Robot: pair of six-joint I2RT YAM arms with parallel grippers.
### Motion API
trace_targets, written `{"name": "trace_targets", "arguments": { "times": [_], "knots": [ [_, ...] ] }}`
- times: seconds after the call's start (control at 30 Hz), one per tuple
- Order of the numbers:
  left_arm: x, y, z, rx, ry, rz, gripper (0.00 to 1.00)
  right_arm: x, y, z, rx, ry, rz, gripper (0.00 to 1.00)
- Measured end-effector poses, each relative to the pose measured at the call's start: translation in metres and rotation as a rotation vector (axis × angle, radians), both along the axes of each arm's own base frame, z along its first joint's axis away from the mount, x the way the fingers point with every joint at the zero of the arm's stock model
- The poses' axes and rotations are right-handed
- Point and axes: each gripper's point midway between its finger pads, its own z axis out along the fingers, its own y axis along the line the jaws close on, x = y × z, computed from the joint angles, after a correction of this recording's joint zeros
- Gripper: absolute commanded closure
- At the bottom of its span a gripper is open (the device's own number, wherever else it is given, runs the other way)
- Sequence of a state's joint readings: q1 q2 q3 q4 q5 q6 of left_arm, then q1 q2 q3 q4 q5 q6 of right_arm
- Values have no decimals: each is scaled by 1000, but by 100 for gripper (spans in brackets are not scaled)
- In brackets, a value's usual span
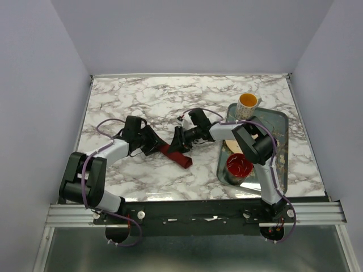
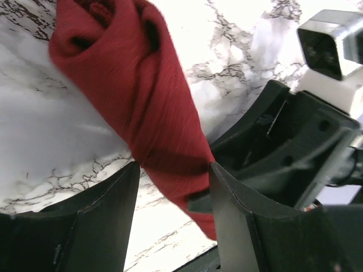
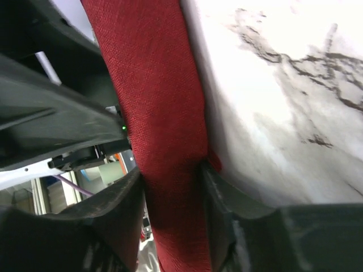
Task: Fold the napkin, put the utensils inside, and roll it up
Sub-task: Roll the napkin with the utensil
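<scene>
**Top external view: two grippers clamp a rolled napkin at mid-table**

Seen from above, the left gripper [image 1: 153,145] reaches in from the left side of the marble table [image 1: 142,102]. Its fingers are pressed against both sides of the napkin [image 1: 177,158]. The dark red cloth is rolled into a slim tube and lies slantwise on the bare marble near the table's centre. The left wrist view shows the coiled open end of the roll lying free beyond the fingers. Just beside the left gripper, the right gripper [image 1: 180,143] comes in from the other side, and its fingers are also clamped on the roll. The cloth fills the gap between them in the right wrist view. Well to the right, a metal tray [image 1: 282,122] holds a mug [image 1: 248,105] with a yellow inside at its far corner and a red bowl [image 1: 239,165] nearer the arms.
</scene>
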State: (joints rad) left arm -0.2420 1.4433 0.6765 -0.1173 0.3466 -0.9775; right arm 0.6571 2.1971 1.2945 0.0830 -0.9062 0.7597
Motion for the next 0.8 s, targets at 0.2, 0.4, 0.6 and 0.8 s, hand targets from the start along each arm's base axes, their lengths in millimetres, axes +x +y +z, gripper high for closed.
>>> {"name": "trace_targets", "arguments": {
  "times": [0.2,0.4,0.6,0.8],
  "knots": [
    [0,-5,-13,7,30,-13,42,1,-1,4,-6,-41,19,39],
    [2,-6,-15,5,27,-17,44,18,-15,9,-154,-202,11,37],
    [3,-6,-17,6,28,-17,44,29,-38,13,-362,-389,13,32],
    [5,-7,-20,8,38,-18,44,17,-37,24,-515,-610,75,32]
  ]
}}
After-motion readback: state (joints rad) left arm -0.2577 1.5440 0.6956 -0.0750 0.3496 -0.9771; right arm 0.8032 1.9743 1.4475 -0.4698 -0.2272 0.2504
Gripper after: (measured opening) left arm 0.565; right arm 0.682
